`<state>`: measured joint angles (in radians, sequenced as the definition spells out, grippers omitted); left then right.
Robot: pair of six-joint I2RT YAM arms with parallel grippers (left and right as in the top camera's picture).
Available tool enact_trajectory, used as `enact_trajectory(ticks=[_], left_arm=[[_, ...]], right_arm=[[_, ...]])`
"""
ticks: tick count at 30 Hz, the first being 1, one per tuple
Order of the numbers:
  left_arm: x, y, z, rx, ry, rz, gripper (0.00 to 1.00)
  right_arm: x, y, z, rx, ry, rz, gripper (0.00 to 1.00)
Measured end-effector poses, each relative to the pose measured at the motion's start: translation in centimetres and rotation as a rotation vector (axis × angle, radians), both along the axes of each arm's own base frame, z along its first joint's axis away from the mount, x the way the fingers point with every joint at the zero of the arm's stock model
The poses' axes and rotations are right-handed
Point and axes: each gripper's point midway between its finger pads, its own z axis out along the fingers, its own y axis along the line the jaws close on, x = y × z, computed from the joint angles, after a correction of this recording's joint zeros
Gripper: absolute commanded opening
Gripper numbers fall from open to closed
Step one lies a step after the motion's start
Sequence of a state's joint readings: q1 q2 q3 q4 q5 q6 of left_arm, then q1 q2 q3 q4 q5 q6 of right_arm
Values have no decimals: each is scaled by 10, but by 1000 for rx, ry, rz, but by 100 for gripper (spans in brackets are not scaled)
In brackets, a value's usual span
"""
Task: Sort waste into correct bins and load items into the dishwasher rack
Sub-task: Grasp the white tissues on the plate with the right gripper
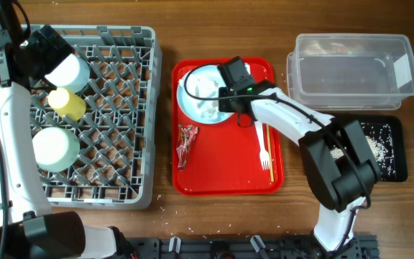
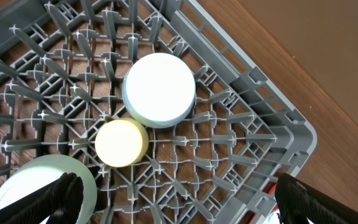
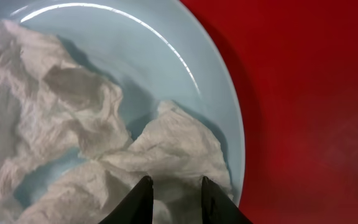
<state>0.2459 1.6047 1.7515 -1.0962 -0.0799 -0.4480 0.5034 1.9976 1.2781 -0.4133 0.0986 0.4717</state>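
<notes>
Napkin (image 3: 166,149) sits in right gripper's (image 3: 176,190) narrowed gap, hold unclear; left gripper (image 2: 179,190) gapes over rack (image 2: 260,124) on wooden table (image 2: 328,62).

1. Wooden table (image 1: 162,129): brown, plank-grained surface.
2. Left: grey dishwasher rack (image 1: 148,86) rests directly on it.
3. Centre: red serving tray (image 1: 221,165), just beside the rack.
4. Right: clear plastic tub (image 1: 351,37) at rear, black tray (image 1: 402,151) just in front.

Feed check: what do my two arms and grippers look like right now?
The left arm and right arm have white links with black joints and thin black cables. A small green light glows near the right wrist. The left gripper and right gripper have black fingers.
</notes>
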Motion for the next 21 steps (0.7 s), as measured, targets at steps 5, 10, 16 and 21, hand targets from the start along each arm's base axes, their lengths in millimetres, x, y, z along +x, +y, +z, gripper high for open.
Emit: enact_trajectory(ticks=[5, 10, 16, 21], left_arm=[[0, 0, 0, 0, 0, 0, 100], [0, 0, 0, 0, 0, 0, 100], [0, 0, 0, 0, 0, 0, 100], [0, 0, 0, 0, 0, 0, 100]], right_arm=[[5, 1, 2, 46, 2, 42, 43], [-9, 22, 2, 144, 61, 136, 20], [-12, 14, -2, 126, 87, 70, 4], [8, -7, 68, 210, -47, -42, 4]])
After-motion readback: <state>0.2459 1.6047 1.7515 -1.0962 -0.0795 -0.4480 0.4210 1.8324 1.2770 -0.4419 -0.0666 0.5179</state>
